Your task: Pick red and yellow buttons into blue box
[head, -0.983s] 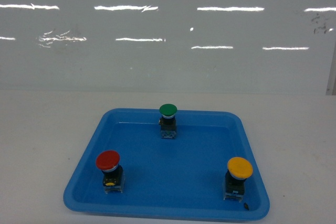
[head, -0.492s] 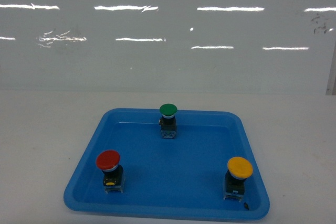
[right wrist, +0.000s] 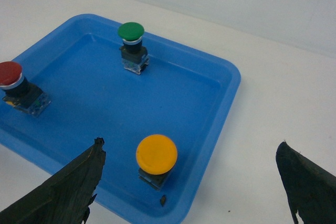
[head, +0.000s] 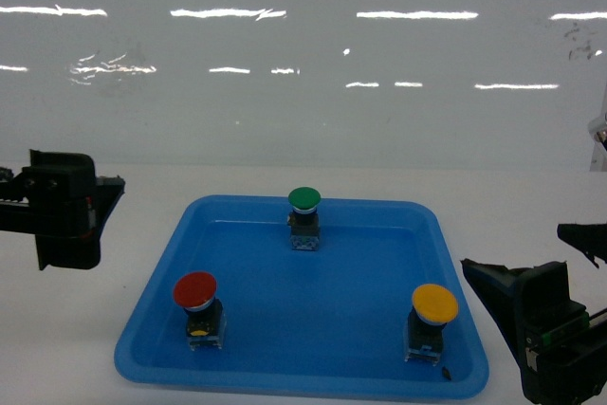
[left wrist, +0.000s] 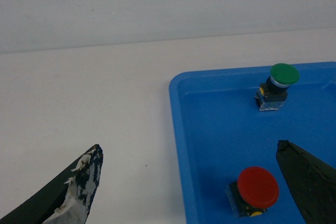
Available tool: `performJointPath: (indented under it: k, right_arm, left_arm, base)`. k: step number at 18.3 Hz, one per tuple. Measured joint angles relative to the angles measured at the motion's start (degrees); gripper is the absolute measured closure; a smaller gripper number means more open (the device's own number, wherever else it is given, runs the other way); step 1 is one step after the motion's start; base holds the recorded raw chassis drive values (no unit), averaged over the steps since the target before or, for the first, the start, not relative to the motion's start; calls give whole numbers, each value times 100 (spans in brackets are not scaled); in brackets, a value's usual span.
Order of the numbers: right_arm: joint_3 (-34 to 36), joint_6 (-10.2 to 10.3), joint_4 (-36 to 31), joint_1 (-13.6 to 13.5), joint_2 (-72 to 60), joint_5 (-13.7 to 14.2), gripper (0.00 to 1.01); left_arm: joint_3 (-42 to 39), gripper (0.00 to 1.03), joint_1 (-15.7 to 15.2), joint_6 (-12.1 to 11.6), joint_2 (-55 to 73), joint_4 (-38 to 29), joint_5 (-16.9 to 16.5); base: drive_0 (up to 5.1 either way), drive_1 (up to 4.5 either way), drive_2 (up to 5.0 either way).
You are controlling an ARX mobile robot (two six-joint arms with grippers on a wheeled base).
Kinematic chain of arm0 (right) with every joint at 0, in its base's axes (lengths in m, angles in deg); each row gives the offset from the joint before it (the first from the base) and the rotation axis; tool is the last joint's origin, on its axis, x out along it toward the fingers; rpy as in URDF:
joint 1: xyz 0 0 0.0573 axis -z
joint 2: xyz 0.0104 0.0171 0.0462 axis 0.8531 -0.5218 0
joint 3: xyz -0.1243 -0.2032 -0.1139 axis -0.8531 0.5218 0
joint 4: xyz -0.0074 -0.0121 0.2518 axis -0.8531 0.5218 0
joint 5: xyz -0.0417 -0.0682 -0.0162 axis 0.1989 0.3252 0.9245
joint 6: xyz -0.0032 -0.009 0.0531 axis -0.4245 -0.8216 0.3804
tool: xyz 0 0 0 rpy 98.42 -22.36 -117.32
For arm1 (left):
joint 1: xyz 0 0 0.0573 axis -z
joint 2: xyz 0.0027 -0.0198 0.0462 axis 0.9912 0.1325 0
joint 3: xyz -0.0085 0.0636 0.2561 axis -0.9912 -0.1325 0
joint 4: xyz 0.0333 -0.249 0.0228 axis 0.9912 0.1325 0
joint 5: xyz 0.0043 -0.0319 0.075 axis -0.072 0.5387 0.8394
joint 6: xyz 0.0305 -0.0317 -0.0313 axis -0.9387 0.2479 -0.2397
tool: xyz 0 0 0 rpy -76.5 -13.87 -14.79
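Head view: nothing picked yet — red button (head: 195, 290) and yellow button (head: 433, 303) sitting in shallow tray (head: 313, 381), left gripper (left wrist: 189, 182) and right gripper (right wrist: 191, 182) spread wide, empty, blue box nowhere visible.

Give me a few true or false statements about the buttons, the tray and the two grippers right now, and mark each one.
1. The red button stands in the shallow blue tray. True.
2. The right gripper is shut on the yellow button. False: its fingers are spread and nothing is between them.
3. The green button stands at the tray's far side. True.
4. The left gripper is shut. False: it is open, holding nothing.
5. The yellow button lies tipped over. False: it stands upright.
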Motion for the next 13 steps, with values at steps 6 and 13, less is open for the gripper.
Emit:
performJointPath:
  k: [6,13]
  right_arm:
    - [7,-70,-59,-11,55,116,3]
    - [-170,-313,-400,-365,-879,144,3]
  left_arm:
    - [-13,5,-66,98,-7,-2,-11]
    - [-13,5,-66,107,-9,-2,-11]
  base:
    - [0,0,0]
    - [0,0,0]
